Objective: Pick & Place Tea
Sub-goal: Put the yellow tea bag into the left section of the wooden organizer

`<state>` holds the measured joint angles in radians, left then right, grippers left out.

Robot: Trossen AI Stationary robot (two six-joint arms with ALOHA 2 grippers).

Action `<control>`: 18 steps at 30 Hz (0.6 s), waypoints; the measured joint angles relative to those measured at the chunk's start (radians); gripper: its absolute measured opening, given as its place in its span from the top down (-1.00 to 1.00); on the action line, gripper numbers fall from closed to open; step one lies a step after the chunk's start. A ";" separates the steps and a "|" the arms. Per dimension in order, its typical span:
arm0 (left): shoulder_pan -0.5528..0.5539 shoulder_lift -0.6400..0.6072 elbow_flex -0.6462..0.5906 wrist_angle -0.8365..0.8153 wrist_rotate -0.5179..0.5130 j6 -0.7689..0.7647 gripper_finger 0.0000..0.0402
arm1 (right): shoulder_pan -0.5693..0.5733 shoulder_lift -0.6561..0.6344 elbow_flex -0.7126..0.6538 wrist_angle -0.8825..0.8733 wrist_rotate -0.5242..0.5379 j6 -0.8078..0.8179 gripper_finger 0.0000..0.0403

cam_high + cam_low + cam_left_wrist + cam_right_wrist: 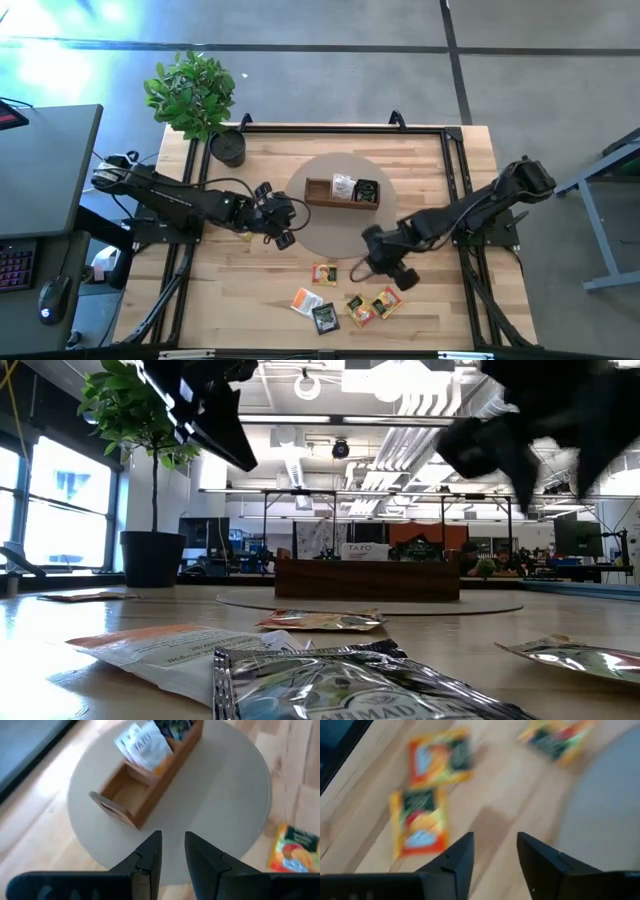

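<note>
A long wooden tray (342, 193) stands on a round grey mat (310, 225); a white tea packet (343, 184) and a black one (366, 189) stand in it. Several loose tea packets lie near the table's near edge, among them an orange-yellow one (324, 273), a white one (307, 300) and a black one (325, 318). My left gripper (172, 840) hangs open over the mat's left part, pointing at the tray (145, 795), with nothing between its fingers. My right gripper (495, 842) is open above bare wood beside the loose packets (420, 820), touching none.
A plant (190, 92) in a black pot (228, 148) stands at the far left corner. Black frame rails (455, 160) run along the table's sides. Loose packets (330, 680) lie close to the near edge. A desk with a keyboard (15, 265) stands left of the table.
</note>
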<state>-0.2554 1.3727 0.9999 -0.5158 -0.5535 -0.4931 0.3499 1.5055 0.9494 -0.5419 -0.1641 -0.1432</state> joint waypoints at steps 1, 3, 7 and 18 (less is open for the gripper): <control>0.000 0.000 0.006 -0.001 -0.007 0.000 0.59 | 0.010 0.000 -0.022 0.006 -0.017 -0.011 0.24; 0.001 0.000 0.020 -0.002 -0.010 0.001 0.59 | 0.033 0.000 -0.068 0.064 -0.046 -0.011 0.18; 0.001 0.000 0.034 0.000 -0.002 0.001 0.59 | 0.100 0.000 -0.169 0.297 -0.091 0.009 0.12; 0.001 0.000 0.034 -0.002 -0.019 0.001 0.59 | 0.193 0.043 -0.360 0.748 0.001 -0.031 0.11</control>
<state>-0.2546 1.3724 1.0340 -0.5177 -0.5726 -0.4919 0.5428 1.5484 0.5897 0.2056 -0.1633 -0.1739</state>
